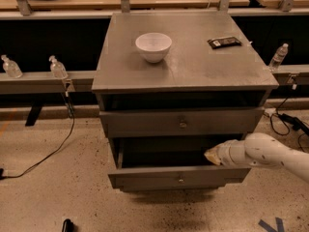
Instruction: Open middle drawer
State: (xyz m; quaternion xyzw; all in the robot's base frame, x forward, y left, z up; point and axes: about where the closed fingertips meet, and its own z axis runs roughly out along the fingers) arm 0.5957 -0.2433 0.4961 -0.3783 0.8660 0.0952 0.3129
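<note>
The grey cabinet [186,66] has the middle drawer [145,179] pulled well out, its flat front low in view with a small round knob [181,179] at centre. Its dark inside shows behind the front. My gripper [213,155], on a white arm [270,154] coming in from the right, is over the right part of the open drawer, just above and behind the front panel and right of the knob. It holds nothing that I can see. The top drawer [145,123] with its own knob [182,124] sits above, slightly out. The bottom drawer is hidden under the open one.
A white bowl [153,46] and a dark flat packet [224,42] lie on the cabinet top. Plastic bottles stand on the rail at left [58,67] and right [278,57]. Cables run over the floor at left [53,151] and right [289,120].
</note>
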